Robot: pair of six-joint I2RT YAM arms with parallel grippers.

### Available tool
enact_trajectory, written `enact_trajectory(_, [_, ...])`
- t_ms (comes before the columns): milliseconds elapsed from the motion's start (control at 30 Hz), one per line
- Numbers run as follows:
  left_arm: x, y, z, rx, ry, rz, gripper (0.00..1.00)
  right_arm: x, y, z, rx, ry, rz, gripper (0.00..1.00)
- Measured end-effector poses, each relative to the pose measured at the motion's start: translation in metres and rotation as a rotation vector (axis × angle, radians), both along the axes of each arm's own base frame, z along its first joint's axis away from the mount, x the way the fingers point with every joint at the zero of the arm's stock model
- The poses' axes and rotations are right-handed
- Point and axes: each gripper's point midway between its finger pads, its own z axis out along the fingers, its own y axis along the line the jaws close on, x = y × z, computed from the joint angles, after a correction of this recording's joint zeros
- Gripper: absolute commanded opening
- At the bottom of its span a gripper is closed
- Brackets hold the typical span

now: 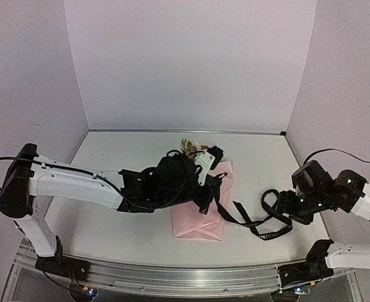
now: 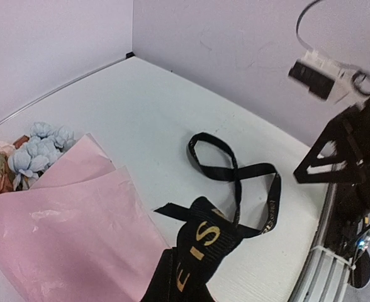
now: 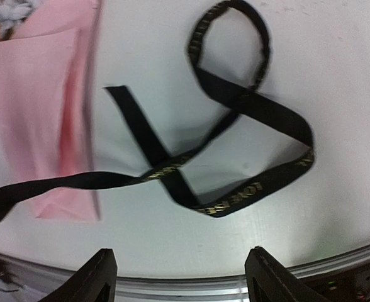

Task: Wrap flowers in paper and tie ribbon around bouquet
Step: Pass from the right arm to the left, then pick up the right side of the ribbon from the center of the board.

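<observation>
Black satin ribbon [image 3: 260, 110] is being pinched by the clenched left gripper [image 1: 205, 202] over the bouquet [image 1: 197, 225], which is lying at centre; the right gripper [image 3: 184, 267] is hovering released above the slack loops. A hard pull is risking dragging the light bouquet or knotting the crossed loops. Loops are lying near the front rail [image 1: 172, 275]; open table [image 1: 122, 157] is lying behind.

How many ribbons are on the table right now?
1. The black ribbon runs from the shut left gripper over the bouquet and loops on the table before the open right gripper. Another could hide under the left arm.
</observation>
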Motion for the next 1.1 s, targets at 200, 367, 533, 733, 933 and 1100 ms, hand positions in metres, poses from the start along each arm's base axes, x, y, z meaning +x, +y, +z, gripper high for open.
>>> enact_trajectory(200, [-0.008,0.000,0.026,-0.044,0.006,-0.043,0.00,-0.019,-0.047,-0.056,-0.243,0.098,-0.074,0.76])
enact_trajectory(367, [-0.009,0.001,0.023,-0.024,0.012,-0.051,0.00,-0.018,-0.069,-0.079,-0.349,0.101,-0.164,0.83])
enact_trajectory(533, [-0.008,0.004,0.018,0.000,0.017,-0.048,0.00,-0.009,-0.084,-0.098,-0.377,0.072,-0.271,0.81])
enact_trajectory(733, [-0.002,0.011,0.028,-0.012,0.012,-0.033,0.00,0.008,-0.078,-0.120,-0.346,0.111,-0.362,0.75])
enact_trajectory(933, [0.013,0.027,0.051,-0.058,-0.001,0.009,0.00,0.012,-0.080,-0.137,-0.316,0.123,-0.429,0.51])
enact_trajectory(1100, [0.034,0.059,0.057,-0.074,0.014,0.094,0.00,0.013,-0.086,-0.139,-0.304,0.102,-0.462,0.13])
